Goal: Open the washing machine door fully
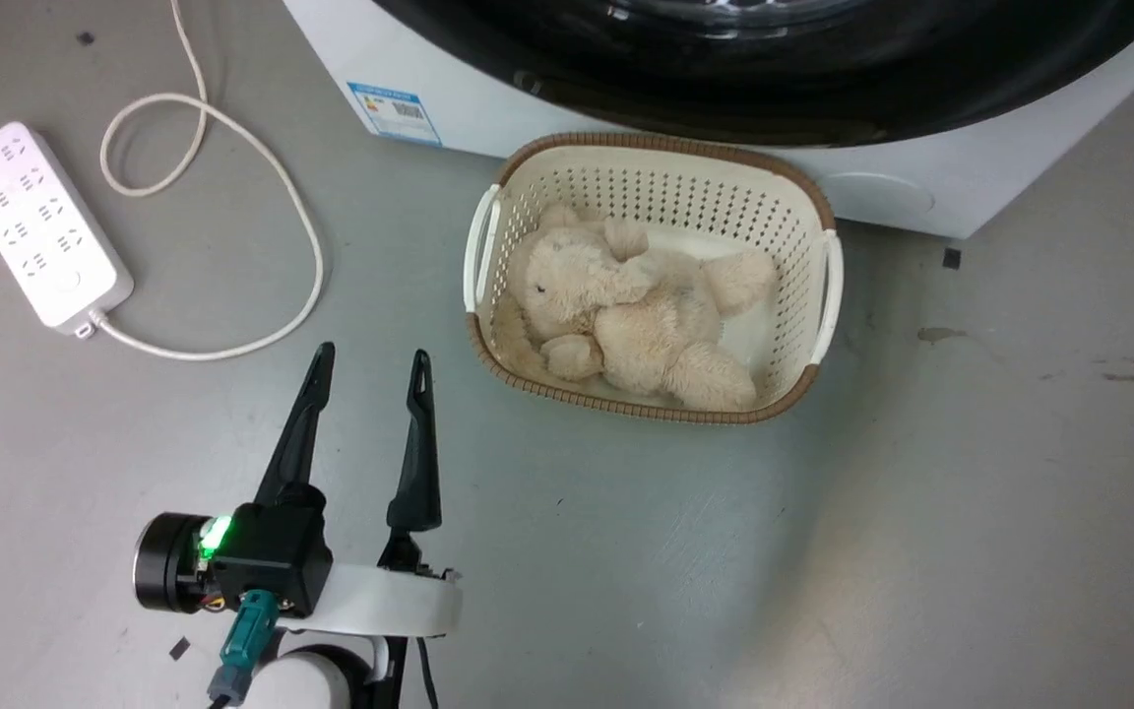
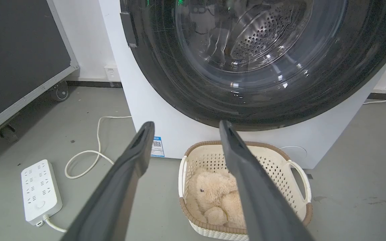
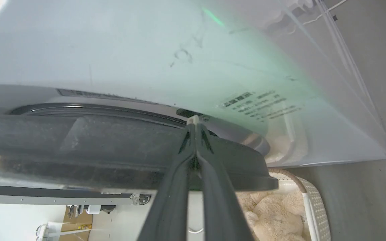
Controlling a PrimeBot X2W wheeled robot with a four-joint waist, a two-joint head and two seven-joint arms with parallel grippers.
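The washing machine [image 1: 488, 108] is a white box at the top of the head view. Its round glossy black washing machine door [image 1: 774, 89] faces me, and the steel drum shows through the clear glass bowl [image 2: 246, 36]. My left gripper [image 1: 370, 369] hangs open and empty above the floor, left of the basket and well short of the door. In the right wrist view my right gripper [image 3: 194, 121] is shut, fingers pressed together. Its tips rest at the seam between the door's black rim [image 3: 112, 147] and the machine's white front [image 3: 146, 50].
A cream perforated basket [image 1: 661, 148] holding a plush bear [image 1: 626, 315] stands on the floor right below the door. A white power strip [image 1: 40, 222] and its looped cable [image 1: 262, 158] lie to the left. A dark wheeled panel [image 2: 15, 50] stands further left.
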